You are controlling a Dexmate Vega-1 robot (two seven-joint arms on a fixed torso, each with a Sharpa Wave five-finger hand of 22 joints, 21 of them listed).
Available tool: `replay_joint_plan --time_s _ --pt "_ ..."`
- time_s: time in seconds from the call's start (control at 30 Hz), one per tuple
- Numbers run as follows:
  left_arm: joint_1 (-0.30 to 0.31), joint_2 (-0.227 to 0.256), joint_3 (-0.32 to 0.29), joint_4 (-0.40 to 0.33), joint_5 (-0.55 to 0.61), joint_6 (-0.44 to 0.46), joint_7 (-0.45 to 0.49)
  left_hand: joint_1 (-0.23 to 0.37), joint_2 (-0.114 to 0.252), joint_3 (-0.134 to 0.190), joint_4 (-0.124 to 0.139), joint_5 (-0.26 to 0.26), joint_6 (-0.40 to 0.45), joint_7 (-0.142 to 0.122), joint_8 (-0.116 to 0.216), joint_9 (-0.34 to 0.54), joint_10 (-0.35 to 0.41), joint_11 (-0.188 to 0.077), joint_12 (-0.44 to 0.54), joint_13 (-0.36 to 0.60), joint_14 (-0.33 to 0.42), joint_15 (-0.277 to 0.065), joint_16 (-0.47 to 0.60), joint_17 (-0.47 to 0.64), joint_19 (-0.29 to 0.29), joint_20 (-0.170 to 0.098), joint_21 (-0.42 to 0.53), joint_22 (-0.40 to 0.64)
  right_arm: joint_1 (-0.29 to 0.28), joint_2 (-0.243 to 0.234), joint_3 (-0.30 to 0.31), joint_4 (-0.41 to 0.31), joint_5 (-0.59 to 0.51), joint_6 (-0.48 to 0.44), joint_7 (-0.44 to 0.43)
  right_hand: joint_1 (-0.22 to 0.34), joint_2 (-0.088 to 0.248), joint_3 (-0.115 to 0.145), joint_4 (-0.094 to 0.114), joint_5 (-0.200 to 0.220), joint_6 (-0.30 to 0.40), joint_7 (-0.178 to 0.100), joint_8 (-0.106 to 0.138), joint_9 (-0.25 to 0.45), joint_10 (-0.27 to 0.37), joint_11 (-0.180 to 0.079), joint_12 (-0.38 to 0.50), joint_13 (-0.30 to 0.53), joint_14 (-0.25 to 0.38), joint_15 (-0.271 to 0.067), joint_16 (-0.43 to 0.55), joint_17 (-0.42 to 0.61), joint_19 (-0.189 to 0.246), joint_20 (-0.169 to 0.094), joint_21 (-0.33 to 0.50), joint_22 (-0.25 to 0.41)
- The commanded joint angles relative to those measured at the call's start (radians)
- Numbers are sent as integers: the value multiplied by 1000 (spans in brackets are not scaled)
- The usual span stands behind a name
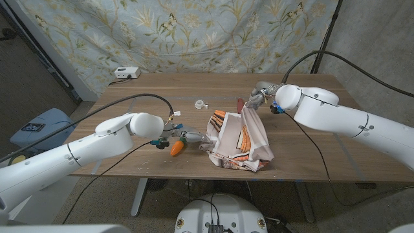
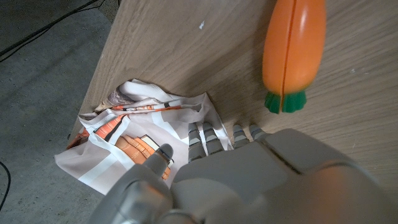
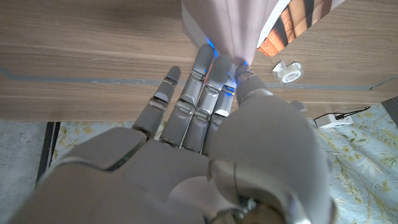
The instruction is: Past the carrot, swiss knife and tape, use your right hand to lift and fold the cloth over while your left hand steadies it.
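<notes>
1. The counter (image 1: pixel 297 152) is a wooden top; the things lie around its middle, reaching toward the near edge.

2. The cloth (image 1: pixel 238 144) is the biggest loose thing: a white piece with orange and brown print, heaped just right of the middle and running close to the near edge. Its far part is drawn up into a peak. It sags and creases under its own weight, so I judge it light, limp and apt to slide on the smooth wood. Best held at an edge or corner, where a pinch gathers only a layer or two.

3. The right robot hand (image 1: pixel 257 97) is over the far side of the heap. In the right wrist view its fingers (image 3: pixel 205 81) lie pressed together with a bunched fold of fabric pinched at their tips, and the fabric hangs taut from there.

4. The left robot hand (image 1: pixel 187 136) reaches to the cloth's left edge. In the left wrist view its fingertips (image 2: pixel 205 134) rest at the crumpled border, the thumb on the print; it appears to press rather than grip.

5. The carrot (image 1: pixel 176 148) lies on bare wood just beside the left robot hand, toward the near edge, apart from the cloth.

6. A small white ring (image 1: pixel 200 103), probably the tape, sits toward the far edge, clear of the fabric.
</notes>
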Motion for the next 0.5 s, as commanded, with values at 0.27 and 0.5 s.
replay_joint_plan --time_s 0.27,0.5 --pt "18 11 -9 -10 -19 6 20 9 0 12 0 2 2 -1 -2 3 1 5 5 3 3 -1 0 1 -101 1 0 1 79 55 -63 52 -51 63 79 17 1 -6 -3 -4 4 10 6 2 3 7 2 0 16 -80 -4 10 8 -1 -1 2" --pt "26 15 -14 -12 -27 10 31 11 -1 16 -2 2 3 1 -2 3 1 5 5 3 4 -2 -1 0 -100 1 0 1 94 76 -75 77 -66 79 107 17 1 -8 -1 -5 2 10 5 2 2 7 2 0 15 -78 -9 10 9 -2 -1 2"
